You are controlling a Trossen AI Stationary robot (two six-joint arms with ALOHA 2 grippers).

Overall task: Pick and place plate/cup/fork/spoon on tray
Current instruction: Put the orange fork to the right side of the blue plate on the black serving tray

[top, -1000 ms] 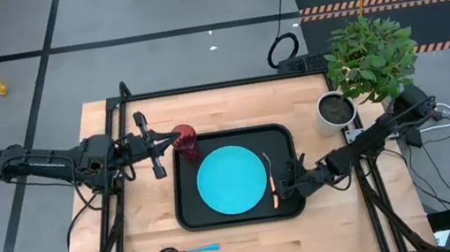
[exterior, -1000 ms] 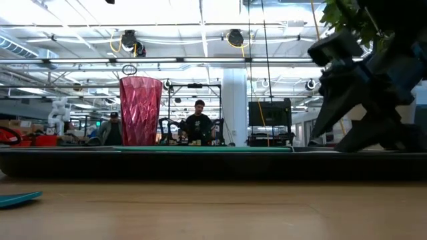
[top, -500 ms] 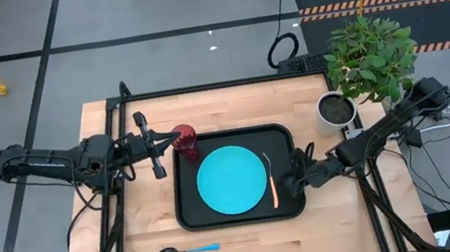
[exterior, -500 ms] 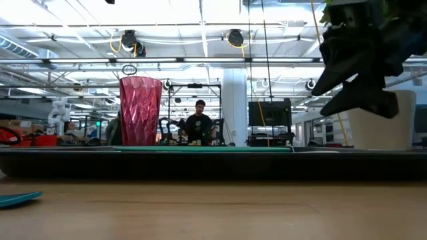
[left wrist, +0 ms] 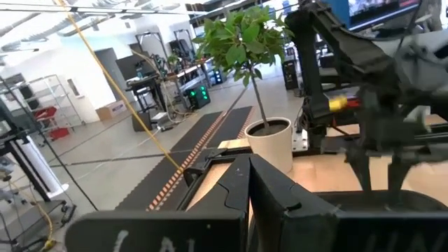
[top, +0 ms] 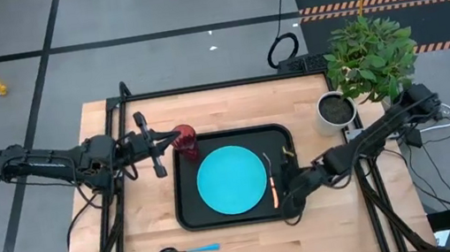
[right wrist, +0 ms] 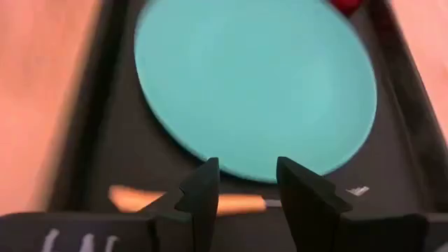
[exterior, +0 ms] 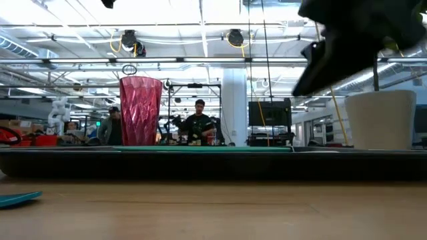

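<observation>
The right claw (top: 288,199) is hanging half open and empty over the tray (top: 192,218), near the fork (top: 273,188). On the tray are sitting the plate (top: 231,179), cup (top: 185,143) and fork. The spoon (top: 187,251) is lying on the worktop (top: 222,108). The left claw (top: 149,144) is waiting beside the cup; it is shut.

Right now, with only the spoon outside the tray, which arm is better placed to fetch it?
Probably the right: its pincer hangs open at the tray's front right corner. The spoon lies on the table before the tray. The left pincer waits by the cup, farther back.
</observation>
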